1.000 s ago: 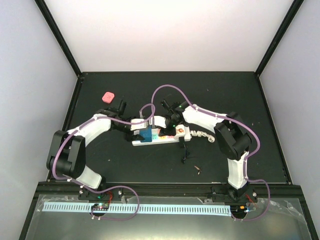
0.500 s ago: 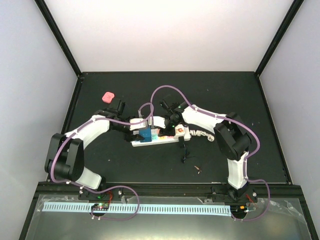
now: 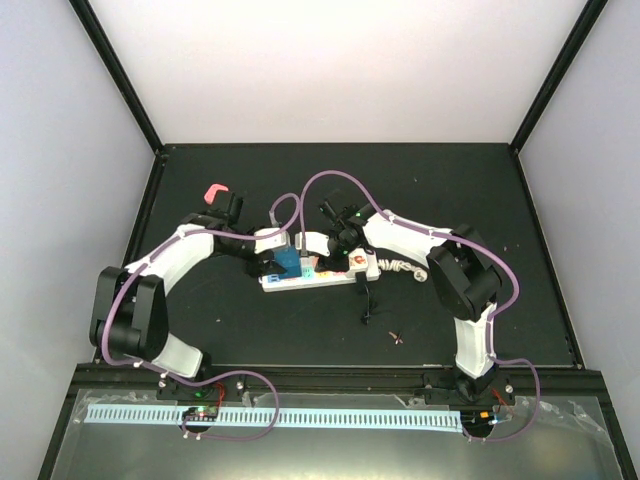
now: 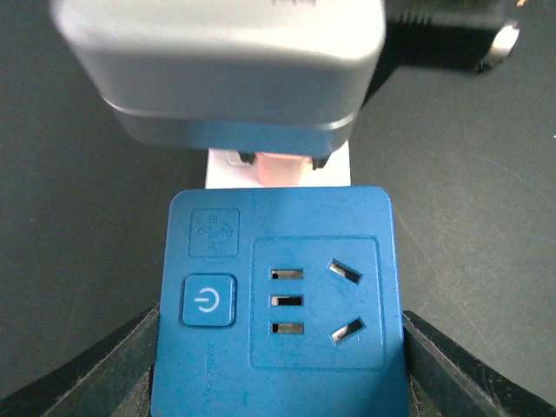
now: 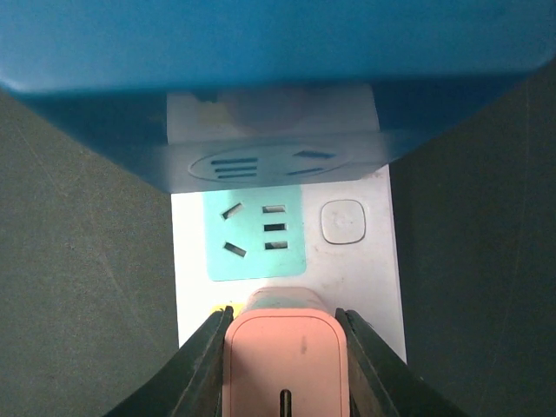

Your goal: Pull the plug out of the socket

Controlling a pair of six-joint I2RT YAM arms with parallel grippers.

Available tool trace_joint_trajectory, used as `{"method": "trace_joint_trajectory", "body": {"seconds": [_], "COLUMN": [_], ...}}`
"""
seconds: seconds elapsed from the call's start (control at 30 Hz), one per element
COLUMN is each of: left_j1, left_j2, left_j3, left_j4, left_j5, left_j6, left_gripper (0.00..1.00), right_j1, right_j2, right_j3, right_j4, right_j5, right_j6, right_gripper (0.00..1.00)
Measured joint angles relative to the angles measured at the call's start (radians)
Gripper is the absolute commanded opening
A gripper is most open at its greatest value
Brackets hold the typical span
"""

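The white power strip lies across the middle of the top view on the black table, its bundled cord at the right end. The left gripper is clamped on a blue adapter block at the strip's left end (power button and slots on its face). The right gripper is closed tight around the pink plug, just beside a green outlet.
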Motion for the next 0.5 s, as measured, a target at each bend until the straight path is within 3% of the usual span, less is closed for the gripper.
{"method": "trace_joint_trajectory", "body": {"seconds": [0.33, 0.5], "left_j1": [0.035, 0.111], "left_j2": [-0.033, -0.033], "left_j3": [0.025, 0.061], "left_j4": [-0.038, -0.072], "left_j5": [0.048, 0.061], "left_j6": [0.007, 0.014], "left_gripper": [0.29, 0.29], "right_j1": [0.0, 0.0], "right_j2": [0.0, 0.0], "right_j3": [0.0, 0.0], "right_j4": [0.001, 0.001], "right_j5": [0.0, 0.001], "right_j6": [0.003, 0.004], "right_gripper": [0.01, 0.01]}}
